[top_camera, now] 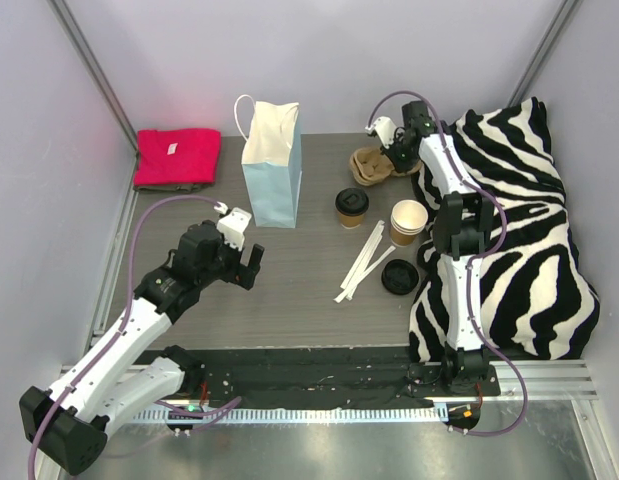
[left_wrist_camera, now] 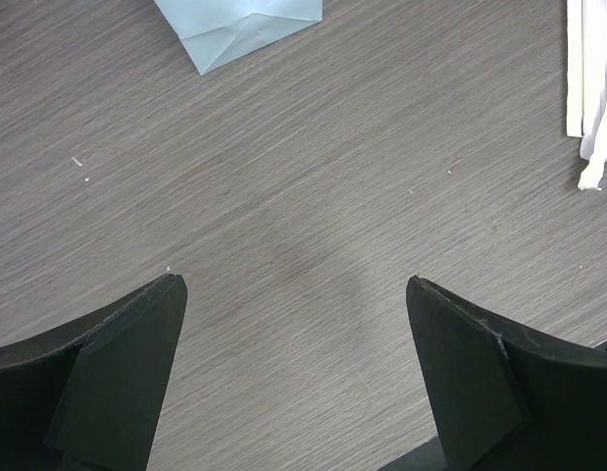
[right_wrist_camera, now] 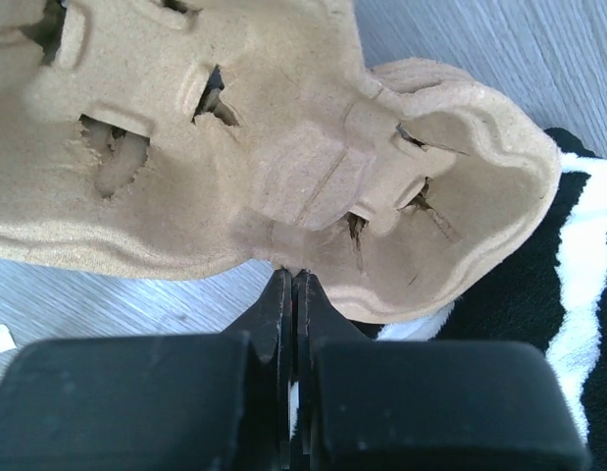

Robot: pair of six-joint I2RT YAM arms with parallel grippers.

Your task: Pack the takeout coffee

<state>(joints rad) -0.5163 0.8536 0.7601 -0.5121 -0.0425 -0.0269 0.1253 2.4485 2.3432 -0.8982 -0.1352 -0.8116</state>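
Bare table (top_camera: 289, 300) runs along the near edge, from the left edge to the white sticks (top_camera: 361, 262). Farther back, the upright blue paper bag (top_camera: 272, 165) blocks the middle. The lidded cup (top_camera: 351, 207), open kraft cup (top_camera: 408, 222), loose black lid (top_camera: 399, 276) and pulp cup carrier (top_camera: 372, 166) crowd the right, against the zebra-striped blanket (top_camera: 519, 230).
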